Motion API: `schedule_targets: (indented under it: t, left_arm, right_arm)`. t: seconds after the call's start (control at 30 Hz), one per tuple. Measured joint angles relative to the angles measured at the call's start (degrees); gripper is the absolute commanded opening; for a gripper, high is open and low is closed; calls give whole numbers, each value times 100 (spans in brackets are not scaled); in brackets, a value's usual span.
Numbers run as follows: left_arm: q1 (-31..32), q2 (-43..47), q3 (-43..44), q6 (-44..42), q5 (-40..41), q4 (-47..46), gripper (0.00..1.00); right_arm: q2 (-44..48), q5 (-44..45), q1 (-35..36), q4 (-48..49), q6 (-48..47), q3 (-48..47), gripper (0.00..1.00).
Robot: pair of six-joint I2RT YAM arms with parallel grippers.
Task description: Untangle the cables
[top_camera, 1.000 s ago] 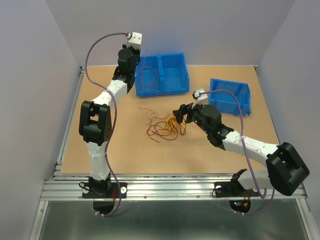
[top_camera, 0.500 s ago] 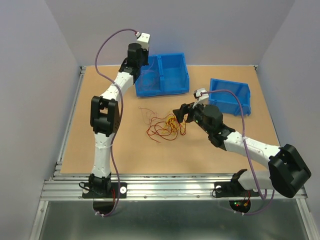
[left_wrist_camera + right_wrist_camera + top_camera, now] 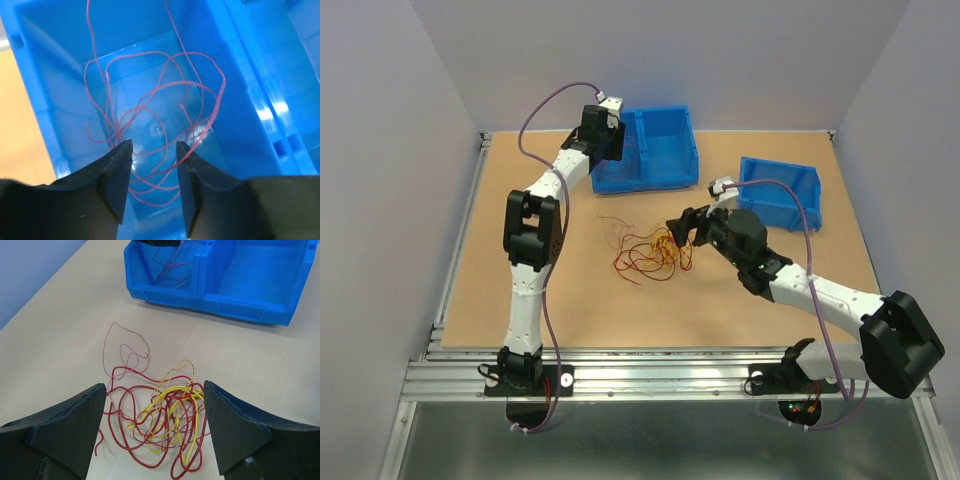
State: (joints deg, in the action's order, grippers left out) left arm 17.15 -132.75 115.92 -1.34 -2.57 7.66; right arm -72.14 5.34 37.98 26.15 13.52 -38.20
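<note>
Several cables (image 3: 655, 252) tangled, well apart from table (image 3: 620, 320) edges

I get bright, even overhead light, only faint soft shadows on the table (image 3: 580, 300), white glare on the blue bin (image 3: 265, 112) wall at the left wrist, and slightly soft near fingers (image 3: 60, 425).

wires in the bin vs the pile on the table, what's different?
Bin wires are all pinkish red; the table pile mixes red, yellow and orange. Bin wires spread in loose open loops inside the left compartment of the blue bin; the table pile is a denser tangle on the tabletop. Both are thin, curling wires.
</note>
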Motion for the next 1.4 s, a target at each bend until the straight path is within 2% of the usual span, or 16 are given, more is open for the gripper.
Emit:
schedule_targets:
  t: [0.03, 0.13, 0.33, 0.43, 0.57, 0.6, 0.77, 0.93, 1.03, 1.1, 1.4]
  left_arm:
    - [0, 96, -92, 9, -7, 28, 80]
    - [0, 459, -356, -9, -13, 92, 93]
    - [0, 1534, -903, -120, 9, 68, 94]
    - [31, 2258, -1491, -214, 7, -46, 94]
    - [201, 3195, -2557, -415, -76, -251, 95]
    - [332, 3554, -3038, -525, -195, -326, 98]
    - [1005, 4660, -4715, -1060, -678, -535, 97]
    - [1259, 4548, -5182, -1456, -815, -660, 88]
    - [1237, 4135, -5191, -1613, -815, -728, 78]
    - [1231, 3880, -5191, -1648, -802, -721, 77]
    - [1379, 3464, -5119, -1679, -579, -433, 68]
  right_arm:
    - [20, -7, 0, -35, 7, 0, 84]
    - [42, -74, 0, -120, 24, -2, 84]
    - [-358, -177, 0, -765, 24, -442, 82]
    - [-599, -308, 0, -1016, 20, -649, 80]
    - [-892, -767, 0, -1303, -20, -909, 77]
    - [-992, -896, 0, -1386, -33, -992, 75]
    - [-1462, -1123, 0, -1790, -116, -1360, 71]
    - [-1696, -1073, 0, -2079, -146, -1539, 68]
    - [-1788, -973, 0, -2199, -155, -1617, 58]
    - [-1801, -811, 0, -2245, -129, -1628, 56]
    - [-1867, -553, 0, -2321, -20, -1665, 55]
